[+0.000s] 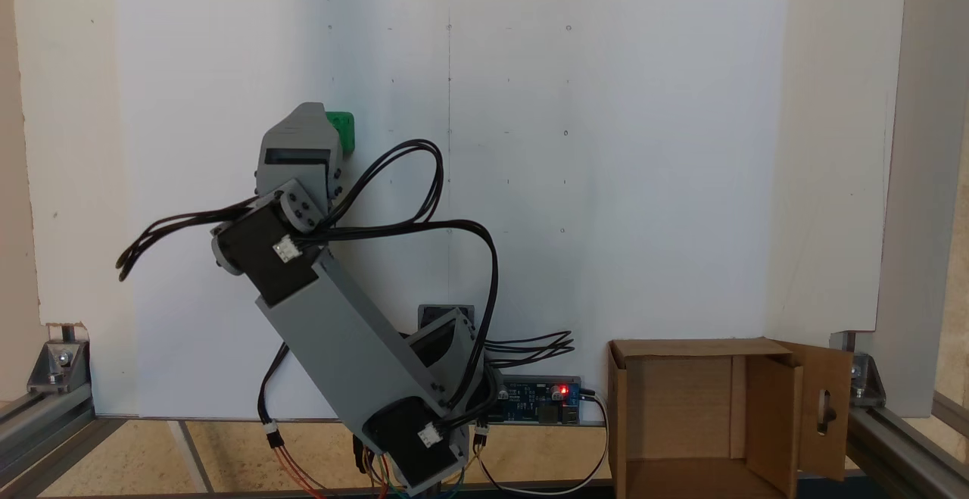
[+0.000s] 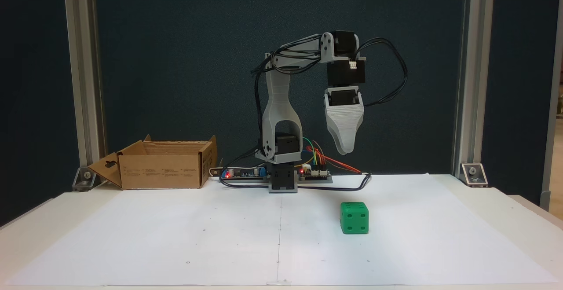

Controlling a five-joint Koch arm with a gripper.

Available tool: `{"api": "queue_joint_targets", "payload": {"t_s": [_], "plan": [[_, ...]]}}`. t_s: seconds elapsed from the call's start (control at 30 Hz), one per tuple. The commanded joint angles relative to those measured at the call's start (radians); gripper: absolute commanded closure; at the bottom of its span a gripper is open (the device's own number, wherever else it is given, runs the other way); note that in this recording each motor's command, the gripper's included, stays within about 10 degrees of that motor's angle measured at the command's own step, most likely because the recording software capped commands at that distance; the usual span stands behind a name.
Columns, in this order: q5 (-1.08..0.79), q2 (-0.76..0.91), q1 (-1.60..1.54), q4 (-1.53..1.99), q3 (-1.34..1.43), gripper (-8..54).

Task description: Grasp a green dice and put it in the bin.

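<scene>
1. The gripper (image 2: 345, 149) hangs in the air with its tip pointing down, clear of the table (image 2: 506, 219). From the front it reads as one tapered grey shell; I see a single tip and no gap, so I cannot tell how far the jaws stand apart. Nothing is visibly held.

2. In the fixed view from above, the gripper (image 1: 314, 116) shows as a grey housing at the far end of the arm, and its fingers are hidden under that housing.

3. The green dice (image 2: 354, 218) sits on the white paper (image 2: 176, 237), below the gripper and apart from it, a little toward the front edge of the table. A face with four pips looks toward the front camera. From above, the green dice (image 1: 342, 130) peeks out just beside the gripper housing, partly covered by it.

4. Behind the gripper stands the arm's base, with the circuit boards (image 2: 246, 173) beside it, small red lights lit, and black cables (image 2: 396, 70) looping off the wrist.

5. The bin (image 2: 162, 171) is well away from the gripper, on the far side of the base, at the back of the table. Its flaps stand open; from above, the bin (image 1: 651, 385) shows its side flap with the keyhole cutout.
</scene>
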Motion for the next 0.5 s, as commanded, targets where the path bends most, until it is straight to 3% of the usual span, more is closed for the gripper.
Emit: {"api": "queue_joint_targets", "payload": {"t_s": [0.0,0.47], "plan": [[0.071,-0.005,0.000,-0.006,-0.063,3.6],[0.089,-0.014,-0.009,-0.020,-0.064,2.0]]}}
